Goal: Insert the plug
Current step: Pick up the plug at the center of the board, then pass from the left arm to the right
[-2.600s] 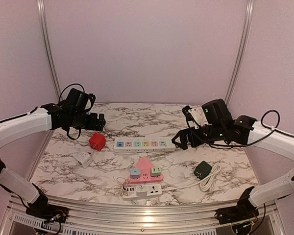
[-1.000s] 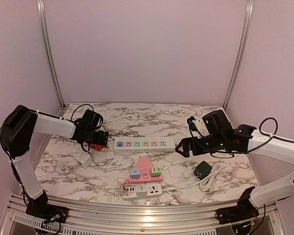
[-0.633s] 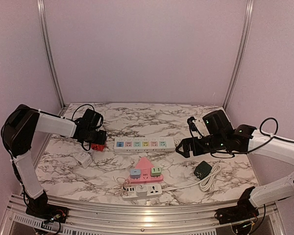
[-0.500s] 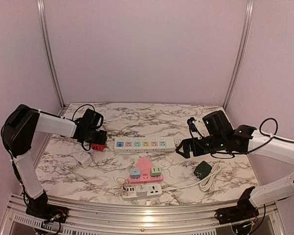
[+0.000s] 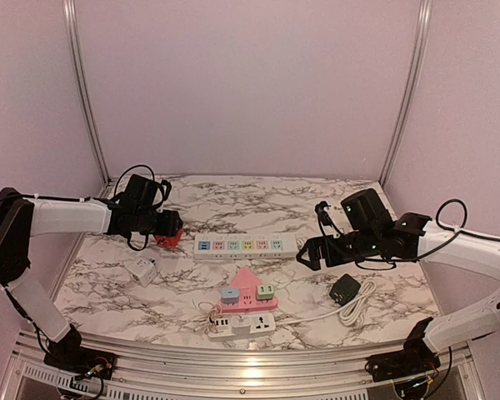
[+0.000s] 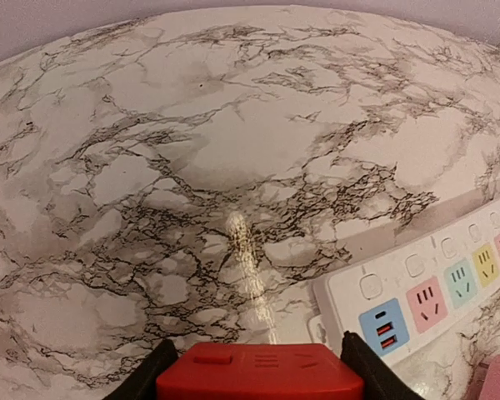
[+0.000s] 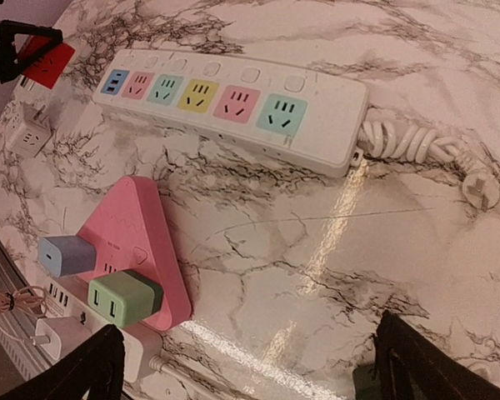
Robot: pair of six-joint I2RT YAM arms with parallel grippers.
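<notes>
A red cube plug (image 5: 169, 238) (image 6: 258, 377) sits between the jaws of my left gripper (image 5: 165, 228) (image 6: 258, 373), which is shut on it. It hangs a little above the marble table, just left of the left end of the white power strip (image 5: 246, 246) (image 6: 437, 287) (image 7: 233, 96) with several pastel sockets. The plug (image 7: 48, 60) also shows at the top left of the right wrist view. My right gripper (image 5: 310, 250) (image 7: 252, 367) hovers open and empty at the strip's right end.
A pink triangular socket (image 5: 246, 286) (image 7: 129, 237) carries a blue and a green adapter. In front of it lies a white strip (image 5: 242, 323). A white cube adapter (image 5: 142, 270) (image 7: 25, 133) sits at the left. A dark green adapter (image 5: 344, 289) with a coiled white cable lies at the right.
My left gripper has shut on the red plug and raised it slightly, with the arm now stretched out. The right arm has barely moved.
</notes>
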